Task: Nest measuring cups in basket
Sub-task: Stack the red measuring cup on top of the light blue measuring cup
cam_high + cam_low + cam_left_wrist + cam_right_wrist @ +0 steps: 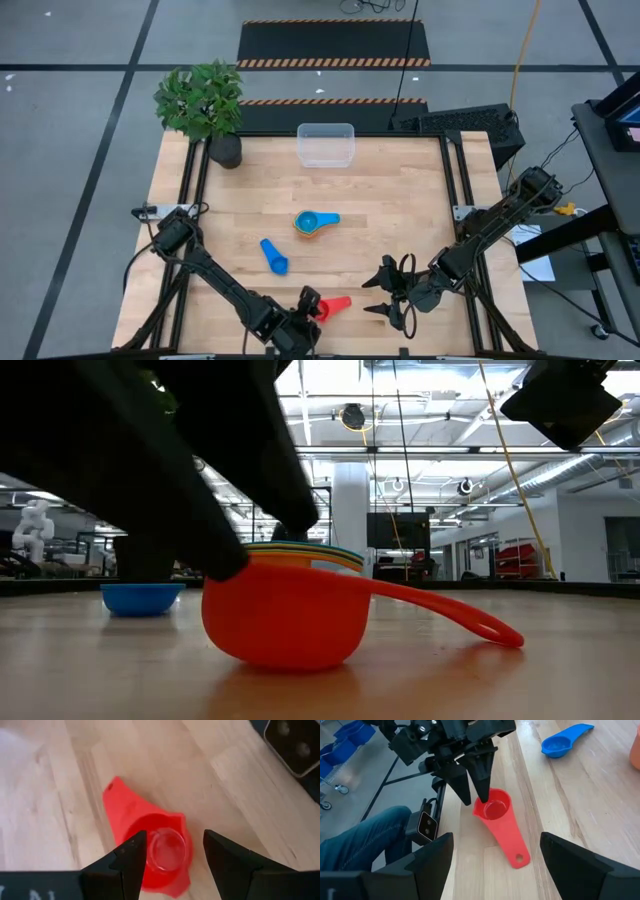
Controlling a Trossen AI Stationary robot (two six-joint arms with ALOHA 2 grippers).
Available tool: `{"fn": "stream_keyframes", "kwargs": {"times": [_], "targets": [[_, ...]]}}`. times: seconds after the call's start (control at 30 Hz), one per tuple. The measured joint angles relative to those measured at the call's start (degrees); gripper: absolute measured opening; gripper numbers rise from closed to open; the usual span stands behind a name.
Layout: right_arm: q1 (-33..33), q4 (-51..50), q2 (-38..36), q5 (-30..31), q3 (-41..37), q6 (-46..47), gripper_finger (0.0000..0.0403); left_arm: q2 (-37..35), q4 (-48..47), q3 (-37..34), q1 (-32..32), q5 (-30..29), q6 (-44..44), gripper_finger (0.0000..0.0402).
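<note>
A red measuring cup sits upright on the table near its near edge, handle pointing right. My left gripper is open and comes down on the bowl. One finger stands inside the rim, the other outside it. My right gripper is wide open, slanting downward, just right of the handle's end. A dark blue cup lies alone. A light blue cup tops an orange and yellow stack mid-table. The clear basket stands at the far edge. My left gripper comes from above, pointing down, its open fingers on either side of the red cup's bowl wall opposite the handle. The outer finger looks close against the rim, but I cannot tell whether it touches. The cup rests on the table.
A potted plant stands at the far left corner. A person's jeans-clad leg shows beyond the near table edge. Bare wood lies between the stack and the basket.
</note>
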Motion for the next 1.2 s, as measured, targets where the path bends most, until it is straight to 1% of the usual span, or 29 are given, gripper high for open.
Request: {"fn": "stream_keyframes", "kwargs": {"times": [0.4, 0.5, 0.7, 1.1, 1.2], "targets": [[0.0, 0.0, 0.0, 0.0, 0.0, 0.1, 0.0293, 0.0, -0.8, -0.1, -0.1, 0.1, 0.4, 0.0197], [0.0, 0.0, 0.0, 0.0, 0.0, 0.1, 0.0293, 0.0, 0.6, -1.6, 0.0, 0.5, 0.4, 0.0191], [0.0, 0.0, 0.0, 0.0, 0.0, 0.0, 0.0293, 0.0, 3.1, -4.8, 0.2, 2.6, 0.5, 0.0145], [0.0, 0.0, 0.0, 0.0, 0.0, -1.2, 0.0293, 0.0, 3.4, -5.0, 0.2, 2.6, 4.1, 0.0027], [0.0, 0.0, 0.0, -0.3, 0.0, -2.4, 0.0293, 0.0, 3.4, -4.9, 0.2, 2.2, 4.8, 0.0024]]}}
